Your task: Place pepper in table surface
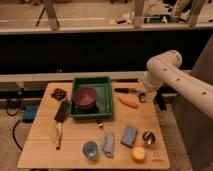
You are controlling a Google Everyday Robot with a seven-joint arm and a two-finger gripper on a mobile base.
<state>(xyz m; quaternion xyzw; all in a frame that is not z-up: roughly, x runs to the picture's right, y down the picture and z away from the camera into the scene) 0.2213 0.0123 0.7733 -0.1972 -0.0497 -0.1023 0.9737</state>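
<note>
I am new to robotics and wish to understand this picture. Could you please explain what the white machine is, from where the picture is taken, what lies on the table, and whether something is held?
The white machine is a robot arm on a mobile base, reaching in from the right. At its end is a two-finger gripper, which hangs well above the far right part of the table surface. There is only one picture, from a camera that looks down on the table from the front. Where it is mounted I cannot tell. The gripper is open and holds nothing. The pepper, slim and orange, lies on the wood beside the gripper, between it and the green tray. A purple bowl sits in the tray. Near the front edge stand a blue cup, a metal cup and an orange fruit.
</note>
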